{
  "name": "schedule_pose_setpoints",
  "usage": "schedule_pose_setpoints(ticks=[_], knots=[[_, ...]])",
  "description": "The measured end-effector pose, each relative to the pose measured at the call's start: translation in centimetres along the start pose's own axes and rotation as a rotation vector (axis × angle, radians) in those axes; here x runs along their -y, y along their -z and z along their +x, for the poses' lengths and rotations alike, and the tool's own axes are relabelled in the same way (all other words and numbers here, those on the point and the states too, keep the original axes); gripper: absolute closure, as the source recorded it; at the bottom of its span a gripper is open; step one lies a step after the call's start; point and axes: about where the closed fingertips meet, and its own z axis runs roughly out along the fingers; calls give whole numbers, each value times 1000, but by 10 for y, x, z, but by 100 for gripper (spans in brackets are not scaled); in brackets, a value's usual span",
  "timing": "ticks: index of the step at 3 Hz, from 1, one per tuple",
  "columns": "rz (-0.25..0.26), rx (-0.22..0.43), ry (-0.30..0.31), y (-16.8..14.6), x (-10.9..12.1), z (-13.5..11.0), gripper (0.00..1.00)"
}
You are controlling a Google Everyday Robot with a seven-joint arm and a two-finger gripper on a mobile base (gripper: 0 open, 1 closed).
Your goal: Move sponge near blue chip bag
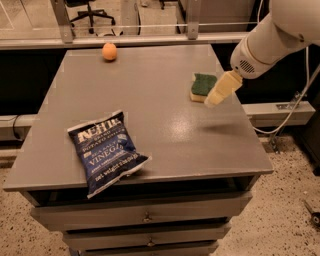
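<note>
The sponge [201, 86], dark green on top over pale yellow foam, lies on the grey table [150, 90] near its right edge. The blue chip bag [104, 150], navy with white "VINEGAR" lettering, lies at the front left, its lower corner hanging over the table's front edge. My gripper [222, 90] hangs from the white arm coming in from the upper right and sits just right of the sponge, partly overlapping its right side, a little above the tabletop.
A round orange fruit [109, 51] sits at the back left of the table. Drawers [145, 217] run below the tabletop. An office chair [90, 12] and a rail stand behind the table. A cable [290, 115] hangs to the right.
</note>
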Motion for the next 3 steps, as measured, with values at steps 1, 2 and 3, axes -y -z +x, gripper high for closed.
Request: schedule_pose_setpoints(ticks=[1,2,3], knots=[[32,31,-90,-30,11,-4,0],[36,47,-164,-57,16,-4,0],[33,58,-200,-76,16,-4,16]])
